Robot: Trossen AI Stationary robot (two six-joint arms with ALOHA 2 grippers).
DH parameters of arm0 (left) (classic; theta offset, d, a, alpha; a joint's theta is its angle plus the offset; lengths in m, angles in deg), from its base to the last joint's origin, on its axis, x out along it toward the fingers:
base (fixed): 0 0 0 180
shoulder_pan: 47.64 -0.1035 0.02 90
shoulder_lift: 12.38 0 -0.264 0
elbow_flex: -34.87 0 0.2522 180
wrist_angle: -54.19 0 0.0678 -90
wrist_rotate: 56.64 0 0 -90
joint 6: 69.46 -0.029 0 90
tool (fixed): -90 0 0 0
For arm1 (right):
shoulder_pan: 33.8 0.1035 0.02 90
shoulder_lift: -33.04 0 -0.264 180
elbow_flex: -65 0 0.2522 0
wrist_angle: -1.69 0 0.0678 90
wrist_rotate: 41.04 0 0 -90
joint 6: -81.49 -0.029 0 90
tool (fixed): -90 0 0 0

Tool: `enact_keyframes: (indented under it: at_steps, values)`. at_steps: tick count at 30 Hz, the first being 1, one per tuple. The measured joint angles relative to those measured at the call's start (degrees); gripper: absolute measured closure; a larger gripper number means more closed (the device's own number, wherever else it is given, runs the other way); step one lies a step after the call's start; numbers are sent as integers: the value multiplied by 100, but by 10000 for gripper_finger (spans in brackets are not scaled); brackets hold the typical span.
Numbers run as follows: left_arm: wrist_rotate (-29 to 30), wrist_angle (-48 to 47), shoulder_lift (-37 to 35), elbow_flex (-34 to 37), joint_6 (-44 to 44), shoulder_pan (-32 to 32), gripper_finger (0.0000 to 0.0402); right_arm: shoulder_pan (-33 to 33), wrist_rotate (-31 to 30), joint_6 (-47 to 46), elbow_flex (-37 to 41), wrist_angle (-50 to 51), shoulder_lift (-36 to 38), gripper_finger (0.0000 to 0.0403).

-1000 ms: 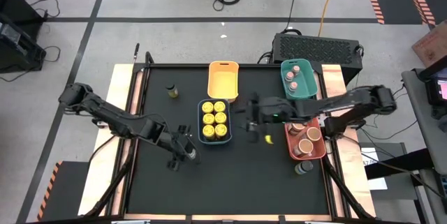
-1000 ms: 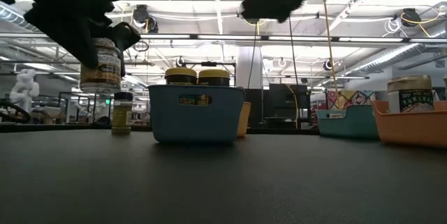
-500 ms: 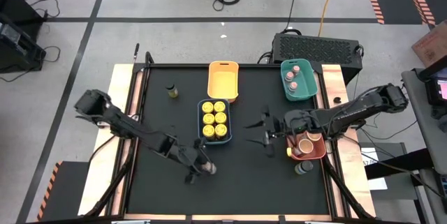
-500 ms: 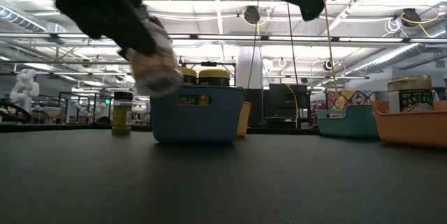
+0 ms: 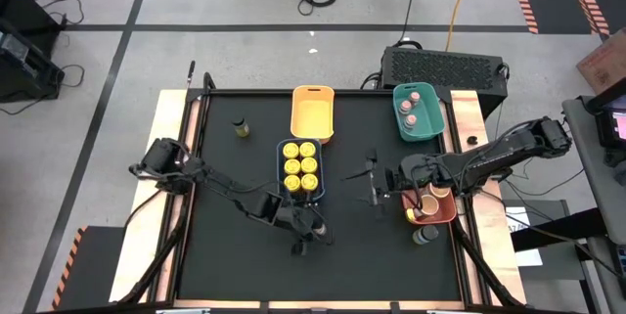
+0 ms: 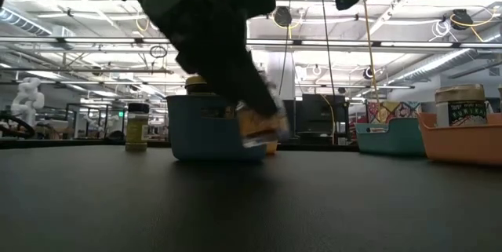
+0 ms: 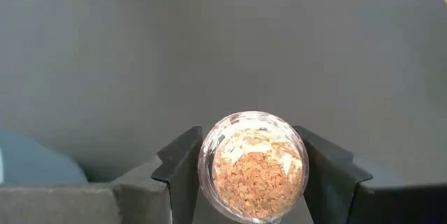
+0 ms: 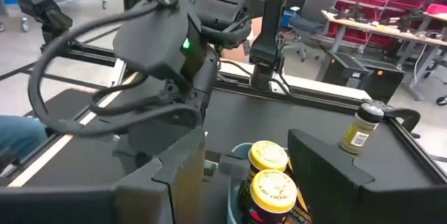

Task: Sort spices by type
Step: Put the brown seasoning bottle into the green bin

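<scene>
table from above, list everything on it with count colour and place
blue tray: one, table centre, holding six yellow-lidded jars
yellow tray: one, far edge of the table, looks empty
green tray: one, far right, holding three pink-lidded jars
red tray: one, right edge, holding peach-topped tubs; count unclear under the arm
lone jar: one, yellowish, far left
dark-lidded jar: one, near the red tray's near end
clear jar: one, brown spice, held in the left hand
left hand: shut on the clear jar, near the blue tray
right hand: open, between blue and red trays
</scene>
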Motion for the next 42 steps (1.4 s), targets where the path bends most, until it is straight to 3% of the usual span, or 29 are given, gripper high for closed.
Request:
enact_keyframes:
  at_steps: [17,27,31,42]
  values:
    - [-166,184,104,-86,2,-132,197,-67,1,170,0,33,0,204]
    - [-149,203,104,-93,-268,-165,90,-75,1,177,0,79,0,204]
    - [-149,25,32,-240,-532,-162,74,-75,1,161,0,81,0,204]
    - [248,-1167,-1163,-284,-776,-137,73,167,42,6,-2,-197,-192,184]
